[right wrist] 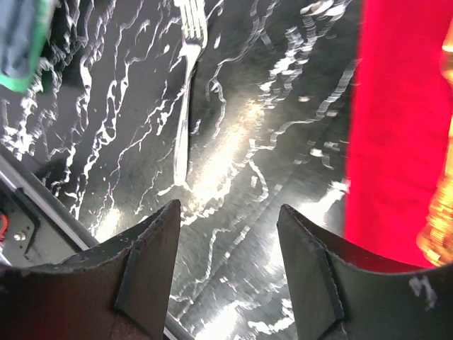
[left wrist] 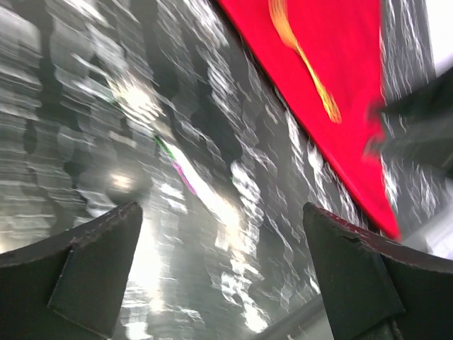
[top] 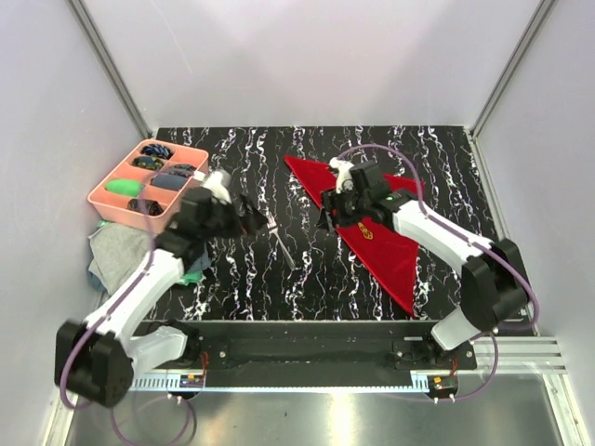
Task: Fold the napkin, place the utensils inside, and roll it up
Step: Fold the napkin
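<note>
Tray: a pink compartment tray sits beyond and to the outer side of my left gripper, against the left wall; its cells hold small things, one bright green, others dark and blue, too small for me to name.
Cloth pile: grey, green and blue cloths lie heaped beside my left arm, nearer the bases than the tray.
Napkin: the red napkin lies flat as a long triangle under and beside my right gripper, its long axis running from the far middle of the table toward the near right.
Gold utensil: it rests on the napkin, just beside my right jaws; in my left wrist view it lies lengthwise along the red cloth.
Fork: the silver fork lies on the bare marbled table between my two grippers, apart from the napkin; in my right wrist view it lies straight ahead, tines away from the jaws.
Left jaws: spread apart, holding nothing, table showing between them.
Right jaws: also parted and empty, over bare table at the napkin's edge.
In the way: nothing lies between either jaw pair and the fork.
</note>
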Controlling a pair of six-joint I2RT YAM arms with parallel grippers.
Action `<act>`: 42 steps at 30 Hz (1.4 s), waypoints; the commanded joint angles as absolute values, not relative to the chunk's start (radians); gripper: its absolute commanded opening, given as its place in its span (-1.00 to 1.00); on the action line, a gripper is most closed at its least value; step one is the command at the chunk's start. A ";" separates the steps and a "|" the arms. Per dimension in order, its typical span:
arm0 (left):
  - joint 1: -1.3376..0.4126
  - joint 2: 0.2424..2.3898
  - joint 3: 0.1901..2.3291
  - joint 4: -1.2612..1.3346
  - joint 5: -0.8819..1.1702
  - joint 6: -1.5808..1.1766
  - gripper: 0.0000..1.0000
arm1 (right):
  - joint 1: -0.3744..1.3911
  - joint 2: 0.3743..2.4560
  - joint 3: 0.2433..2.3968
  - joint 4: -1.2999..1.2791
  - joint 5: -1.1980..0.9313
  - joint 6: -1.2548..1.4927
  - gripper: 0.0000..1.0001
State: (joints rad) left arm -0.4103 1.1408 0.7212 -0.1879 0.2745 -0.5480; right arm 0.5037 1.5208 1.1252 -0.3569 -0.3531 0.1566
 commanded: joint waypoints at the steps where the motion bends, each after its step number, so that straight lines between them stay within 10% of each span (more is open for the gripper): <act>1: -0.272 0.993 0.830 -0.386 0.151 -0.336 0.97 | 0.633 1.652 1.227 -0.333 -0.220 0.207 0.29; 29: -0.210 0.893 0.861 -0.506 -0.011 -0.195 0.97 | 0.903 2.281 1.801 -0.587 0.149 0.063 0.01; 38: -0.210 0.891 0.854 -0.506 -0.006 -0.195 0.97 | 0.913 2.352 1.855 -0.673 0.127 0.026 -0.93; 42: -0.210 0.891 0.853 -0.505 -0.006 -0.195 0.98 | 0.913 2.352 1.826 -0.673 0.113 0.012 -1.00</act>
State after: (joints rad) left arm -0.2146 0.9108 0.8402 -0.5301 -0.0006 -0.2092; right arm 0.9062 2.3043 1.8465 -0.6033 0.1196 0.0429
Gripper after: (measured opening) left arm 0.987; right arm 0.011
